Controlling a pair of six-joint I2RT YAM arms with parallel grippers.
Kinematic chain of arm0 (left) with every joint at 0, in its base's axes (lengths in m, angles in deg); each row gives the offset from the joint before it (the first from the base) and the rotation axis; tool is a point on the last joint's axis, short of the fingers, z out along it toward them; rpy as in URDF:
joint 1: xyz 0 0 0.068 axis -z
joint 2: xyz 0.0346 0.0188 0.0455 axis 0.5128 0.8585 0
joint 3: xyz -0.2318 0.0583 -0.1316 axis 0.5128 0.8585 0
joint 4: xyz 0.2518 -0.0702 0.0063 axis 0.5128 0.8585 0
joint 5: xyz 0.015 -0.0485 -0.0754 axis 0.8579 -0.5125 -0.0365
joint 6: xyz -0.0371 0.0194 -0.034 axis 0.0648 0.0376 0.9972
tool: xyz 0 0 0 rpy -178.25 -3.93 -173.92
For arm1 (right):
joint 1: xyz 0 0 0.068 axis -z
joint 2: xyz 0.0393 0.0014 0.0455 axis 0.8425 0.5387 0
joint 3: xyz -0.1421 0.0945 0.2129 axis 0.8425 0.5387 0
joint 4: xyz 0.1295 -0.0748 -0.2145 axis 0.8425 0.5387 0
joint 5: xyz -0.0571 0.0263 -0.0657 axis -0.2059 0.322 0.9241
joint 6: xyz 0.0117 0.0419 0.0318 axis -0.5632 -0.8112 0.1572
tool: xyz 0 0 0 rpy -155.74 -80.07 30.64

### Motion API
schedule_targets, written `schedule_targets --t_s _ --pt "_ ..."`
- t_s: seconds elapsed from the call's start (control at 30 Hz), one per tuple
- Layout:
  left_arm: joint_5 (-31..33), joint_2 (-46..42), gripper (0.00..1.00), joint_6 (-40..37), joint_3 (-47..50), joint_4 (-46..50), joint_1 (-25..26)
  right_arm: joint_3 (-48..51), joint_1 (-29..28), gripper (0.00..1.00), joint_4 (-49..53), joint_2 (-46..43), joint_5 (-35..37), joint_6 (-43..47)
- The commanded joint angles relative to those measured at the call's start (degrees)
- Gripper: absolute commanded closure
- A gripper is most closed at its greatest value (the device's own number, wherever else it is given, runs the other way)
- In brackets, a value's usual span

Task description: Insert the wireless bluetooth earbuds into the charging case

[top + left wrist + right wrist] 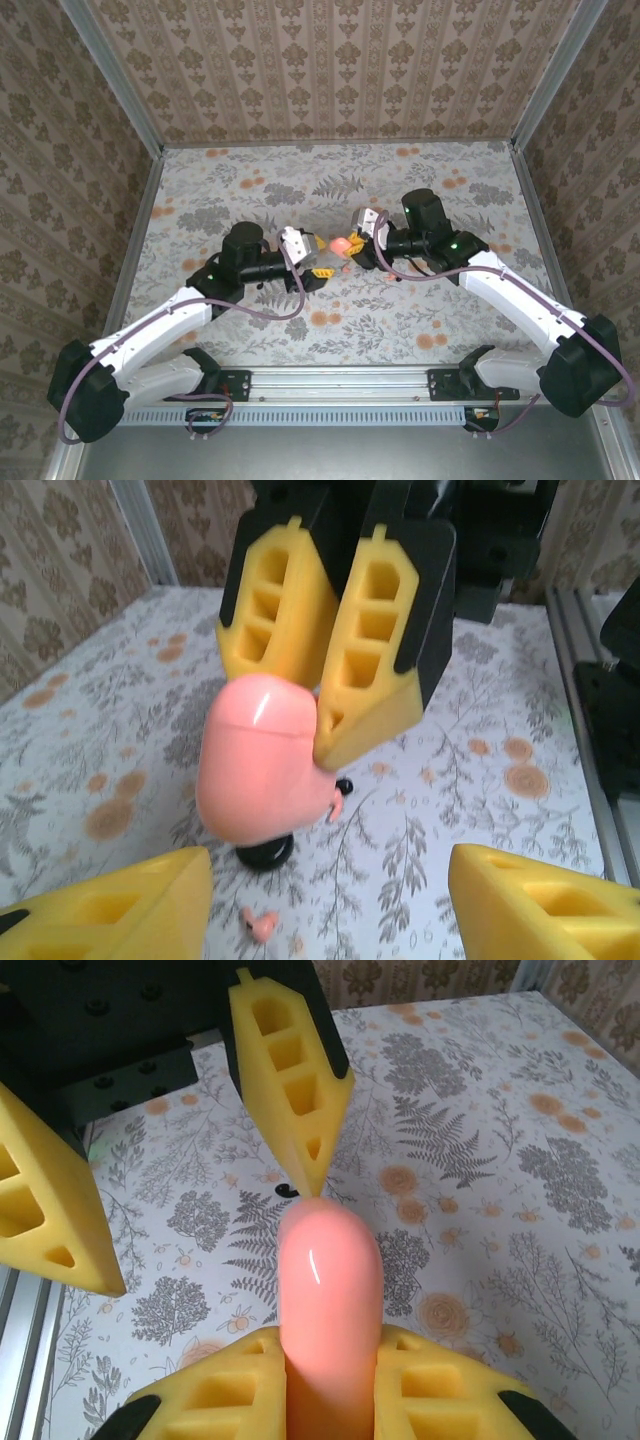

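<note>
My right gripper (pixel 330 1350) is shut on the salmon-pink charging case (pixel 328 1290), which it holds off the table with the rounded end sticking out past the fingers. The case (pixel 340 243) hangs between the two grippers at mid-table. My left gripper (pixel 330 900) faces it, open and holding nothing, its fingers to either side just below the case (pixel 262 765). Two small earbuds lie on the cloth under the case. One earbud (pixel 342 792) shows a black bud and a pink stem. The other earbud (pixel 259 924) is nearer my left fingers.
A black round disc (pixel 265 853) lies on the floral cloth, partly hidden under the case. The right arm's yellow fingers (pixel 375 660) stand close ahead of my left gripper. A metal rail (pixel 585 710) runs along the table's near edge. Patterned walls enclose the table.
</note>
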Motion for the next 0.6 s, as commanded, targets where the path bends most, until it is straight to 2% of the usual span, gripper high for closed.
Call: schedule_targets --t_s 0.0,0.2,0.43,0.57 --pt "0.44 -0.20 0.38 -4.92 -3.83 8.82 -0.56 0.35 -0.12 0.89 2.33 -0.17 2.64 -1.02" --pt "-4.14 -0.34 0.41 -9.21 -4.62 11.64 -0.83 3.54 -0.13 0.89 4.12 -1.66 2.46 9.55" --pt "-8.93 1.93 0.40 -12.96 -7.05 17.09 -0.82 -2.68 -1.70 0.89 10.33 2.19 1.90 16.13" --pt "-8.55 2.94 0.40 -13.66 -7.72 16.91 -0.91 -3.63 -3.93 0.89 12.71 3.21 1.55 20.89"
